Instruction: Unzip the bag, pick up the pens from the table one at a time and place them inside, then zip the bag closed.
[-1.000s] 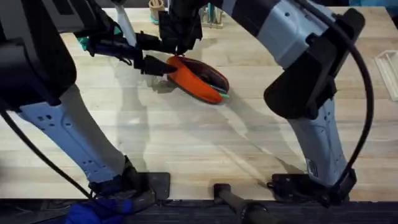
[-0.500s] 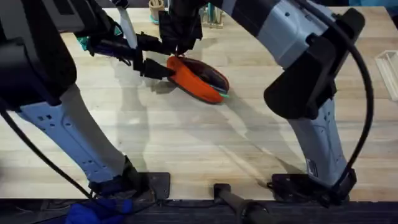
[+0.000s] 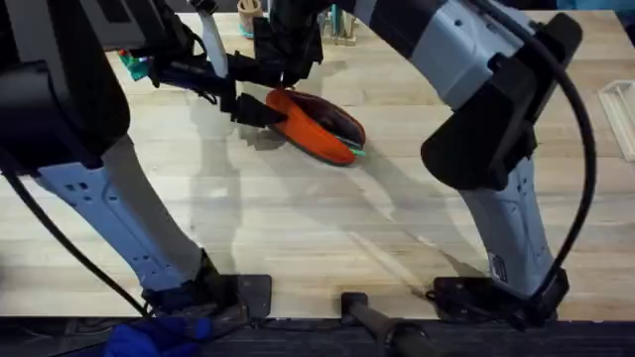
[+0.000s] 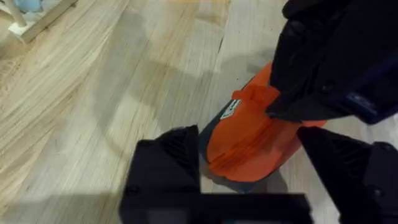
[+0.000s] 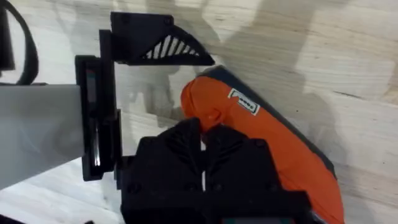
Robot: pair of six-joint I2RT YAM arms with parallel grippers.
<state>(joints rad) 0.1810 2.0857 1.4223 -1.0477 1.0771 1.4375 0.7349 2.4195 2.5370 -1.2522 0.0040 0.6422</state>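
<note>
- Pale plank table (image 3: 298, 218) carries the arms' shadows.
- Left gripper (image 4: 249, 163), at the bag's 9 o'clock end, stands with jaws wide, straddling that end.
- Bag (image 3: 316, 127), orange, lies at 12 o'clock on the table, a green pen (image 3: 356, 150) poking from its 3 o'clock end.
- Right gripper (image 5: 203, 142) pinches a small orange tab at the bag's 9 o'clock end, jaws nearly together.

A pale plank worktop (image 3: 298, 208) is seen, pretty bare across the near half. The orange bag (image 3: 316, 126) is laid on it toward the far middle.
</note>
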